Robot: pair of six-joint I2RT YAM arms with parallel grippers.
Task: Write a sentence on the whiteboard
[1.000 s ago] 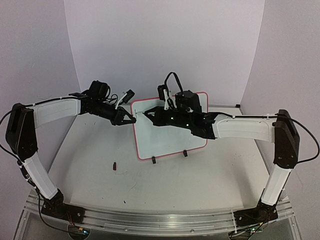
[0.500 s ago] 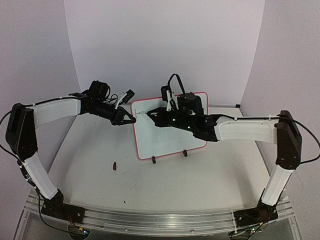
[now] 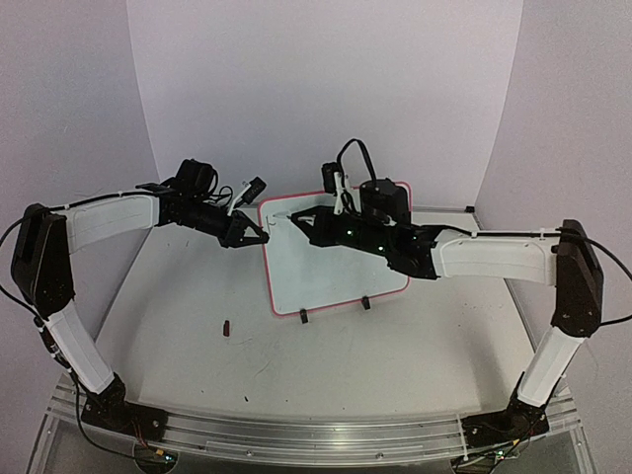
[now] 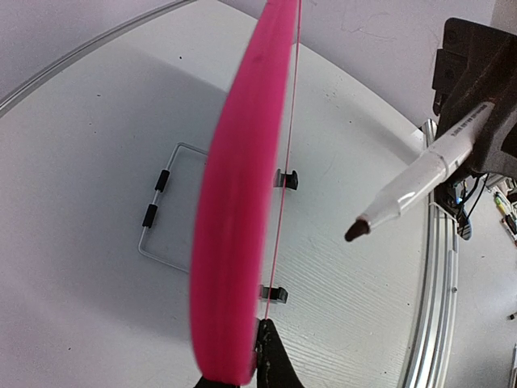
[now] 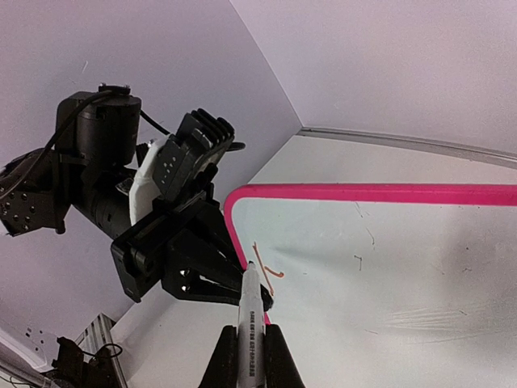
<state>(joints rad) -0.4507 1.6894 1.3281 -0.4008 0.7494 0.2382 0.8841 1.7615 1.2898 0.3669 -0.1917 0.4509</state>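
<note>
A small dark piece [image 3: 228, 327] lay on the table [image 3: 395, 365], well short of both sets of jaws. Farther in, the left gripper [image 3: 254, 235] was clamped tight on the left rim of the whiteboard [image 3: 336, 272], which stood upright on two black feet. The right gripper [image 5: 246, 360] was closed around a marker [image 5: 250, 303], whose tip reached ahead of the jaws to the board's upper left corner. Of the sentence [image 5: 265, 273], only two short strokes showed there. A pale backdrop [image 3: 326, 89] rose behind.
</note>
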